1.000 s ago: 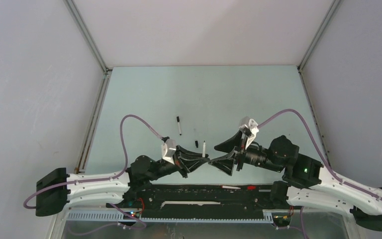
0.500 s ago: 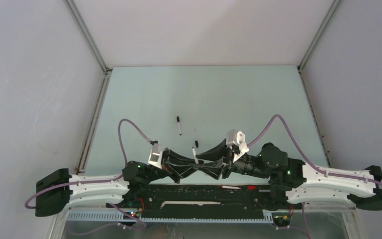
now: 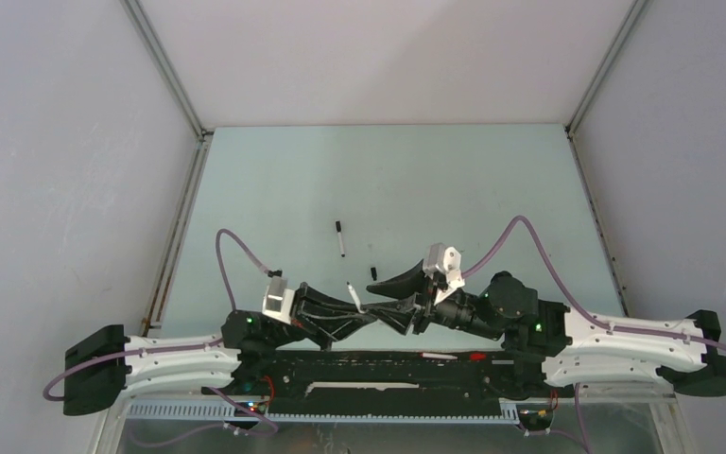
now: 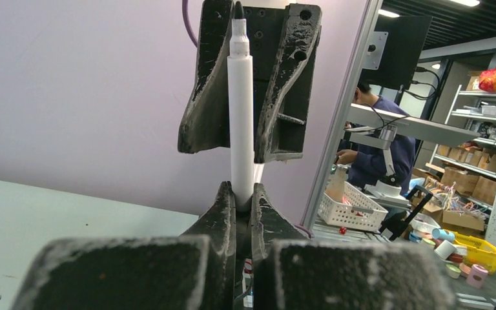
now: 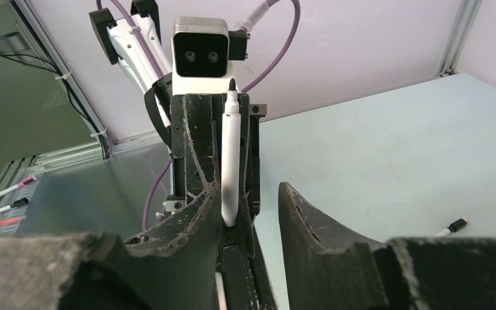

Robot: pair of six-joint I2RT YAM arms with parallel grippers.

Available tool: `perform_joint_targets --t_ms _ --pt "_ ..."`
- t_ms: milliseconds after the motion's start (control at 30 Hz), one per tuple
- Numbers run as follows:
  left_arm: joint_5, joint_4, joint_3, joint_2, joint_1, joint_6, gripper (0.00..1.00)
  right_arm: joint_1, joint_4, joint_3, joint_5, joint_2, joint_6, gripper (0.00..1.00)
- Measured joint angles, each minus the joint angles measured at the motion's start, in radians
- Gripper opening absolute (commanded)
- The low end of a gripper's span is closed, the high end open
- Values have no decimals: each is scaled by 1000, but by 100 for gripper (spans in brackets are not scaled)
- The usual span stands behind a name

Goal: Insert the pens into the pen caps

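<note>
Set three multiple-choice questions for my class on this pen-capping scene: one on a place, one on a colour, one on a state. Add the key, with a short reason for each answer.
1. Where is the uncapped pen?
A. dropped on the floor
B. held in the left hand
C. standing in a cup

2. What colour is its barrel?
A. red
B. yellow
C. white

3. How do the fingers of the right hand stand?
A. apart
B. pressed tightly together
C. out of every view

Key:
1 B: the left wrist view shows the left hand's fingers clamped on the pen's lower end.
2 C: the barrel is white in both wrist views, with only a dark nib at the tip.
3 A: the right wrist view shows a clear gap between the two fingers.
</note>
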Motion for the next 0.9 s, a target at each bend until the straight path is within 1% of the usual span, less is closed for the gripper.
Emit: perform_joint_targets --t_ms 167,333,567,633,667,700,767,800,833,900 --pt "6 1 0 1 0 -2 0 0 14 0 -24 25 0 38" --pt "6 3 0 5 0 -8 0 2 36 0 -50 46 -1 31" --pt "6 1 0 6 0 -10 0 6 54 2 -63 85 -3 15" --pt "6 2 0 5 0 -9 0 8 59 4 -62 91 -4 7" --pt "6 3 0 5 0 -9 0 9 61 5 -61 92 -3 2" --pt "6 5 0 5 0 -9 0 10 61 6 -60 93 -3 0" --pt "6 6 0 4 0 -9 0 11 65 7 -58 94 -4 0" --pt "6 7 0 4 0 -10 3 12 65 8 -58 95 -5 0" --pt "6 7 0 3 0 -10 12 13 65 8 -58 95 -8 0" --pt "5 2 0 -2 0 -10 43 15 66 8 -56 95 -11 0"
